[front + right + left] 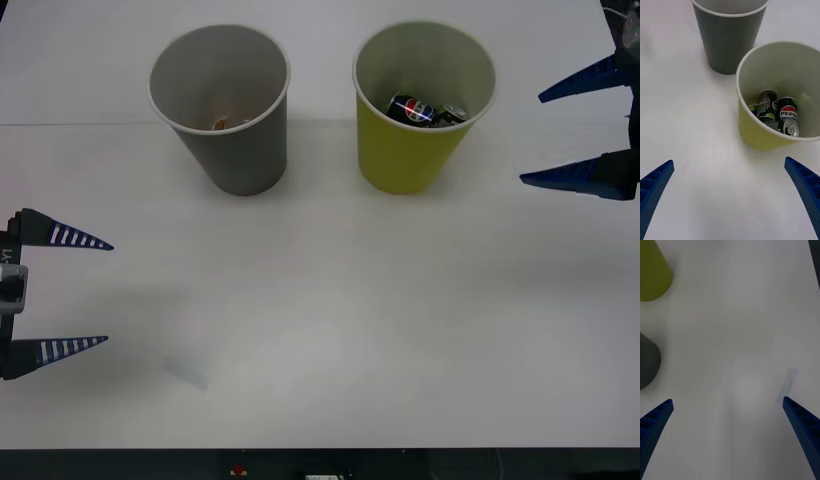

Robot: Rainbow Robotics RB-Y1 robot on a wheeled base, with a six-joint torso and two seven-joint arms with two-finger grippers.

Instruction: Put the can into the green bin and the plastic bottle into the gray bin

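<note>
Table: I see a plain white top that carries both bins. One faint pale patch lies at about 7 o'clock in the front view. A dark strip runs along the near edge.
Green bin: upright at about 1 o'clock, just beside the gray bin, not touching it.
Can: inside the green bin, silver top showing. It is packed against a dark can with a Pepsi logo and another dark can.
Gray bin: upright at about 11 o'clock. A small orange-brown bit shows at the bottom; I cannot tell what it is.
Right gripper: at 3 o'clock, near the green bin, fingers spread wide, holding nothing.
Left gripper: at 9 o'clock, well apart from the bins, fingers spread, nothing between them.
</note>
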